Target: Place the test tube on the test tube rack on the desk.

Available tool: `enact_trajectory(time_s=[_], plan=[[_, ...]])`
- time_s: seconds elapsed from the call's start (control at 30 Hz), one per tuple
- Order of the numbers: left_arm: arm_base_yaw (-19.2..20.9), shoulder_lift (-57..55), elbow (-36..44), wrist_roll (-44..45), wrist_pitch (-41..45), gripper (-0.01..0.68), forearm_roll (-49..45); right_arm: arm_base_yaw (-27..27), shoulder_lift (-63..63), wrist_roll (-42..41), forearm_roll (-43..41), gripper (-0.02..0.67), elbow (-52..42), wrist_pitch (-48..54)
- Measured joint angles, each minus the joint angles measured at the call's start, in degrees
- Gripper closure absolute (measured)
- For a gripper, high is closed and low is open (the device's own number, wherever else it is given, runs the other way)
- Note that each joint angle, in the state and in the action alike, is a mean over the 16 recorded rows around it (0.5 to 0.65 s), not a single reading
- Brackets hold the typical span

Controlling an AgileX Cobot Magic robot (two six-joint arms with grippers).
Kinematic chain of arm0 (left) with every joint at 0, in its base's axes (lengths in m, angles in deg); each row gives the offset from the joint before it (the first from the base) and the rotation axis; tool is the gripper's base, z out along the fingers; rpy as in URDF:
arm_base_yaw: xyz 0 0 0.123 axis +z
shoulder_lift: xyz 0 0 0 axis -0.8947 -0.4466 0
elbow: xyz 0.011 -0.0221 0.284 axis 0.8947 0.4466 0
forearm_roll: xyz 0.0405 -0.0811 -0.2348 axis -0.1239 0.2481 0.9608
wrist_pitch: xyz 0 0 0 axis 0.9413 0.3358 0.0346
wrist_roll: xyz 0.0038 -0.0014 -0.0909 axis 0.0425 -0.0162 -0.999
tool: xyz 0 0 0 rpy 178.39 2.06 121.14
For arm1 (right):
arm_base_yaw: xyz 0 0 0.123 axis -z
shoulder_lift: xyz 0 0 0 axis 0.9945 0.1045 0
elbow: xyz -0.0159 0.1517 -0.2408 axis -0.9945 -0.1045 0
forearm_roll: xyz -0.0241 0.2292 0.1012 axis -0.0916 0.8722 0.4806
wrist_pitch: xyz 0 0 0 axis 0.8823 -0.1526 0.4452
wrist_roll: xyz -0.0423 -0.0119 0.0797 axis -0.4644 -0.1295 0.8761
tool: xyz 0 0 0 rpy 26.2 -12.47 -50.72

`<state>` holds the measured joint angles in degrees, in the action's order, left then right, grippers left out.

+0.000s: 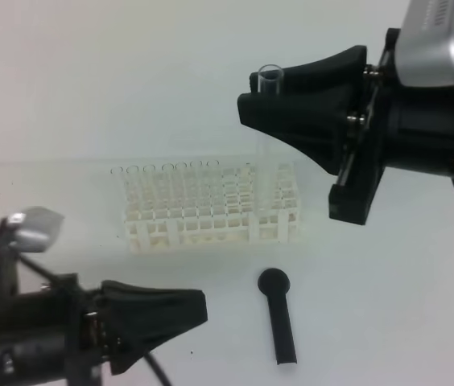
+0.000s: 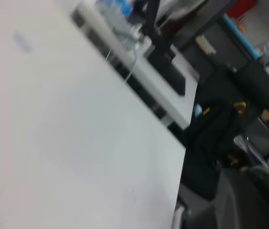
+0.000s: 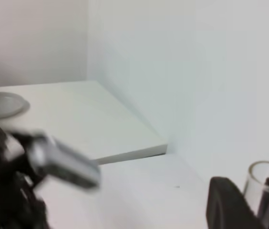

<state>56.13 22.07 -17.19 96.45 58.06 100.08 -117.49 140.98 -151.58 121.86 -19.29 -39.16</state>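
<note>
My right gripper [image 1: 251, 103] hangs above the right end of the test tube rack [image 1: 211, 203], shut on the test tube [image 1: 270, 78]. The clear tube stands upright, its open rim poking out above the black fingers. Its lower part runs down faintly toward the rack's right columns. The right wrist view shows the tube's rim [image 3: 267, 183] between the two fingers [image 3: 225, 202]. The white lattice rack stands on the desk [image 1: 90, 104] at mid-table. At the lower left my left gripper [image 1: 201, 308] is shut with nothing in it, pointing right, in front of the rack.
A black round-headed stick [image 1: 279, 318] lies on the desk just in front of the rack's right end, between the two arms. In the left wrist view the desk's edge [image 2: 172, 138] shows, with dark room clutter beyond it.
</note>
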Motion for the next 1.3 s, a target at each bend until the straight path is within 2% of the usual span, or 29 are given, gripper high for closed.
enact_trajectory(time_s=[0.07, 0.3, 0.57, 0.73, 0.9, 1.1, 1.3], plan=[[0.0, 4.8, 0.0, -2.1, -2.1, 0.671, -0.3, 0.0, -0.8, 1.3, -1.6, 0.522, 0.0, -0.3], [0.0, 24.0, 0.0, -13.0, -13.7, 0.673, -3.8, 0.0, -2.0, 5.8, -7.1, 0.522, 0.0, 0.1], [0.0, 39.6, 0.0, -29.0, -28.5, 0.673, -18.1, 0.0, -2.1, 8.1, -9.8, 0.522, 0.0, 0.7], [0.0, 42.9, 0.0, -35.9, -37.1, 0.673, -28.2, 0.0, -2.1, 8.2, -10.1, 0.522, 0.0, 1.0], [0.0, 42.8, 0.0, -39.2, -45.7, 0.673, -35.1, 0.0, -2.1, 8.3, -10.2, 0.522, 0.0, 1.1], [0.0, 42.1, 0.0, -39.5, -53.7, 0.673, -37.7, 0.0, -2.1, 8.4, -10.3, 0.522, 0.0, 1.1], [0.0, 42.0, 0.0, -39.4, -56.5, 0.673, -37.6, 0.0, -2.1, 8.4, -10.3, 0.522, 0.0, 1.1]])
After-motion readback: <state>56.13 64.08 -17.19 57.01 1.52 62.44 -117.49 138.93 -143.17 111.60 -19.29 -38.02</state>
